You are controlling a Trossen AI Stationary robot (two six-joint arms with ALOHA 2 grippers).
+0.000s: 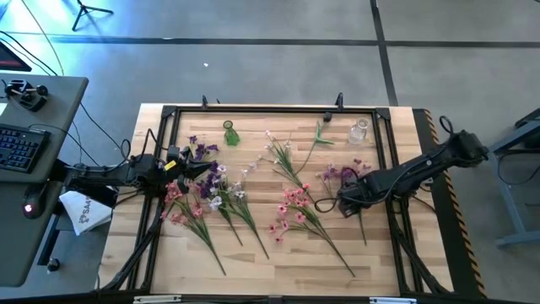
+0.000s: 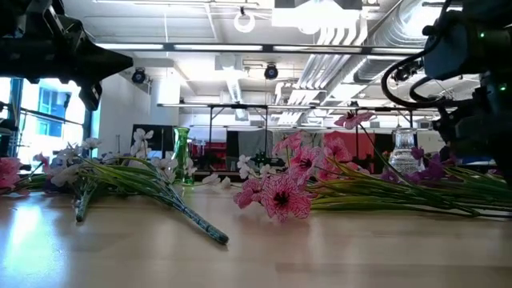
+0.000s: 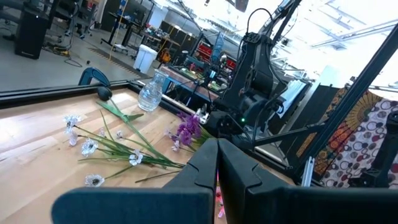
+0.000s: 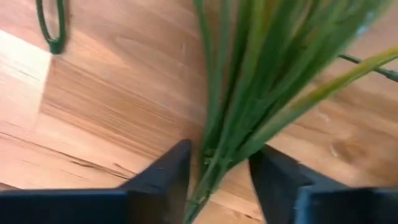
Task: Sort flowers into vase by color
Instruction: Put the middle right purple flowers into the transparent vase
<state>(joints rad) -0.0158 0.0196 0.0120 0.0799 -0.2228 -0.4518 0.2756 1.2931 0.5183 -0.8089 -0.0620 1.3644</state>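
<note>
A slatted wooden table [image 1: 287, 253] fills the frame's centre, strewn with flowers [image 1: 295, 207], on grey concrete floor [image 1: 253, 51]. Right gripper [image 4: 217, 168] straddles green stems [image 4: 249, 93], fingers spread; left gripper [image 3: 217, 155], frame left, is pressed together

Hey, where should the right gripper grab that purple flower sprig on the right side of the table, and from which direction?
Grip the purple sprig on its bundled green stems, below the blossoms, coming straight down from above. It lies flat on the table, and the stems gather into a narrow bunch there. The right gripper already straddles that bunch, fingers open on either side.
</note>
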